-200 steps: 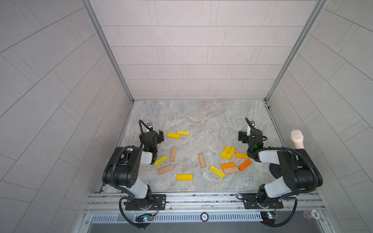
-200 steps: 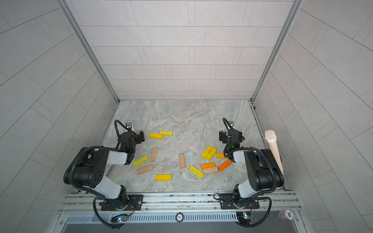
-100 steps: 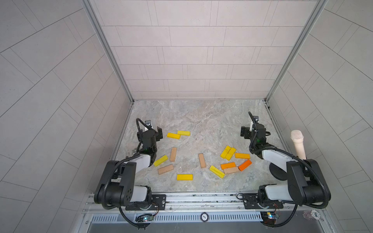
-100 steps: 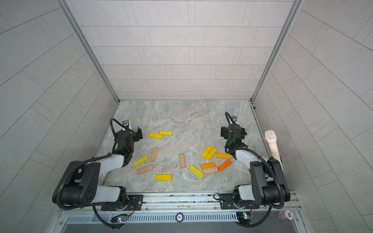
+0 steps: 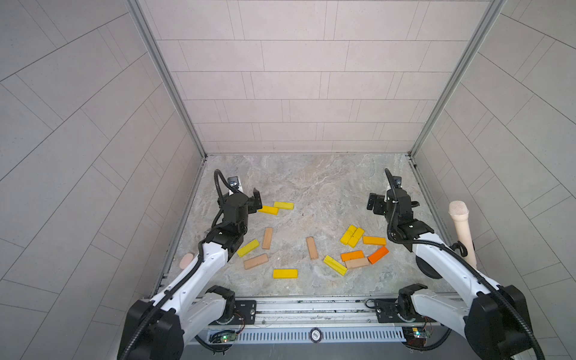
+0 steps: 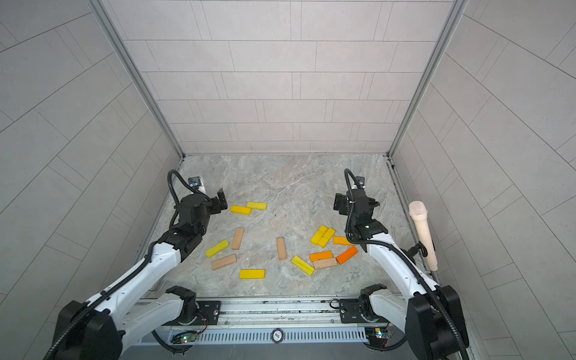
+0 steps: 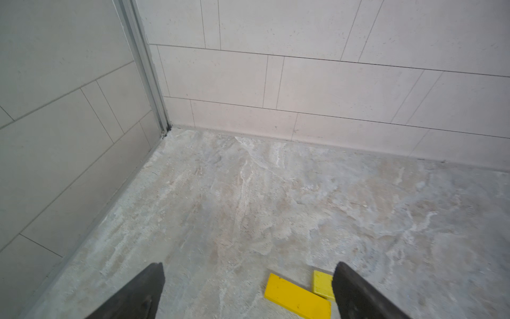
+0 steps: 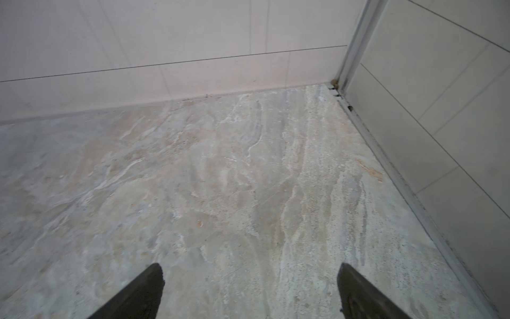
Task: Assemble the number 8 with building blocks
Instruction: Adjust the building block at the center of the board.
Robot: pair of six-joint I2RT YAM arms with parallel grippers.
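Observation:
Several building blocks lie loose and flat on the marble floor. Two yellow ones lie just right of my left gripper, which is open and empty. In the left wrist view they show near one fingertip of this gripper. Tan and yellow blocks lie at the front left and a tan one in the middle. A yellow, orange and tan cluster lies at the right. My right gripper hangs open over bare floor behind that cluster. The number 8 is not in view.
A beige microphone stands upright on a stand against the right wall, close to my right arm. A small pinkish round thing lies by the left wall. Tiled walls close in three sides, and a metal rail runs along the front.
Both arms have unfolded and stretched out, carrying the grippers a little toward the back wall. Both grippers stay open. No block has moved.

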